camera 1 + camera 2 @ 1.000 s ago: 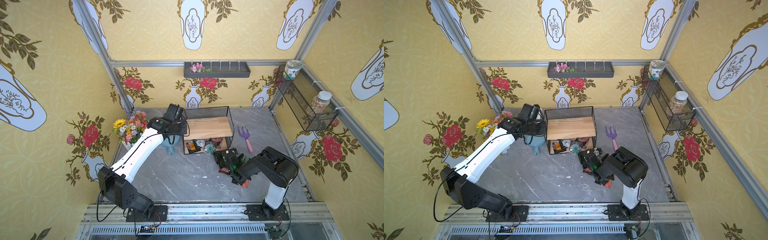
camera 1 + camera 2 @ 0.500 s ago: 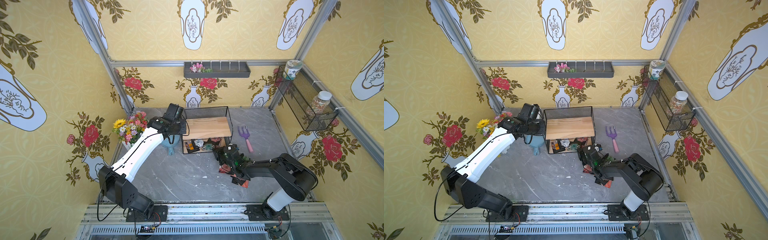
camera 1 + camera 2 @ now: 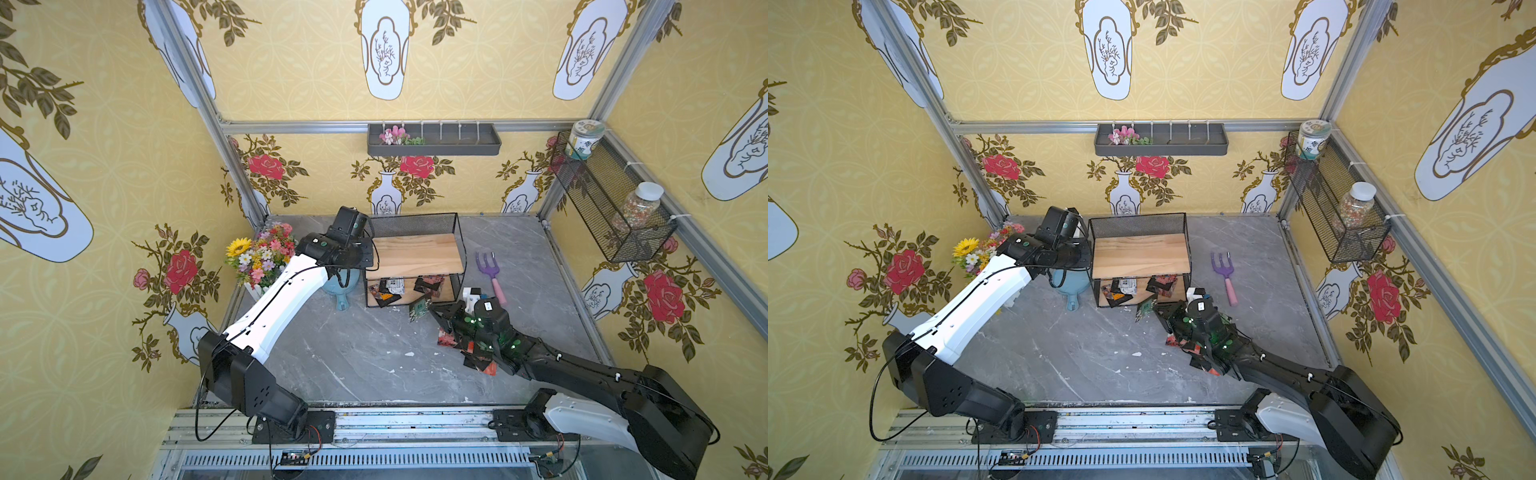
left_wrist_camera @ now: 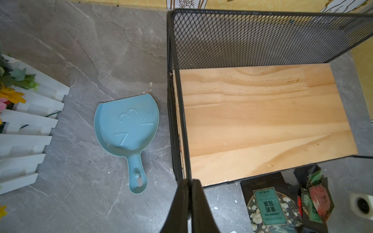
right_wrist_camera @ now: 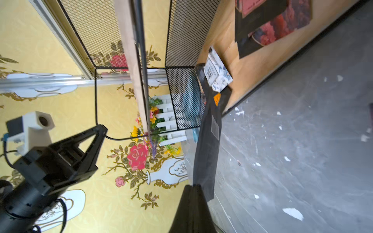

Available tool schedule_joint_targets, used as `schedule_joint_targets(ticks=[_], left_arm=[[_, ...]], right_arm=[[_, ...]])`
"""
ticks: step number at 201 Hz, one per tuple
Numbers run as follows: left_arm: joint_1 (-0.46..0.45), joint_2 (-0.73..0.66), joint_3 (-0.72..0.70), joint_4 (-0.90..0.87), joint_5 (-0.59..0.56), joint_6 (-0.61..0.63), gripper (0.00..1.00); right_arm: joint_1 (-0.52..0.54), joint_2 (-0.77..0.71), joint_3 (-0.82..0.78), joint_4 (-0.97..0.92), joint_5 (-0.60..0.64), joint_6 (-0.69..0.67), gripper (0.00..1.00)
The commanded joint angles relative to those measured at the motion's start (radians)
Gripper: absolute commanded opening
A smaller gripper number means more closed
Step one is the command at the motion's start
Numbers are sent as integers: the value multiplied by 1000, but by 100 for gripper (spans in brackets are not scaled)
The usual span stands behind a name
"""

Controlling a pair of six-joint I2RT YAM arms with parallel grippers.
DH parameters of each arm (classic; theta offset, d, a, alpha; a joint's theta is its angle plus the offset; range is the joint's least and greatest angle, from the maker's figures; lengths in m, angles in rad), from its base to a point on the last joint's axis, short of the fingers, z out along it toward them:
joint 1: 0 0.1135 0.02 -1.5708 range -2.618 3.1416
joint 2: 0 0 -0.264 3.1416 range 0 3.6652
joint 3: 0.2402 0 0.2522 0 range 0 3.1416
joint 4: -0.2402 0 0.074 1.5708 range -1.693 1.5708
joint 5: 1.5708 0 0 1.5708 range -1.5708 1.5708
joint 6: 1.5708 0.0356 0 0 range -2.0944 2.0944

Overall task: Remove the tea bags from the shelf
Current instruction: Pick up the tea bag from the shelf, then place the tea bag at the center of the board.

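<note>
Table (image 3: 353, 361): open floor lies from 6 to 8 o'clock of the shelf (image 3: 415, 253). The shelf's lower board carries at least four tea bags (image 3: 430, 286). A pile (image 3: 451, 337) lies at 4 o'clock, count unclear. The left claw (image 4: 190, 193) clamps the shelf's front corner wire. The right claw (image 5: 194, 188) pinches one green tea bag (image 3: 419, 309) at 5 o'clock.

Your shelf (image 3: 415, 257) sits on the table (image 3: 353, 357), toward the back wall. Tea bags (image 3: 432, 286) lie on its lower board. Dustpan (image 4: 127, 129) just left of it; flower box (image 3: 257, 257) further left. Garden fork (image 3: 490, 272) to its right. You have a single tea bag (image 3: 419, 309) just before the shelf's front edge, and a heap (image 3: 446, 337) on the table front-right of it.
</note>
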Motion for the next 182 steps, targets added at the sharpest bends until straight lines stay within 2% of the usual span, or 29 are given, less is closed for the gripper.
schedule_joint_targets(ticks=[1,18,35,51,93,130,182], left_arm=[[0,3,-7,21,26,15,0],[-1,1,-9,19,26,16,0],[-1,1,-13,19,23,18,0],[-1,-1,-16,19,25,18,0],[-1,-8,-26,16,24,16,0],[-2,-15,-35,15,26,10,0],[-2,-13,-36,16,23,10,0]], right_arm=[[26,12,21,-44,-165,-123,0],[60,70,44,17,-250,-171,0],[91,181,41,193,-321,-149,0],[140,328,70,335,-365,-135,0],[231,675,243,543,-443,-89,0],[265,872,381,553,-479,-58,0],[285,938,450,395,-452,-89,0]])
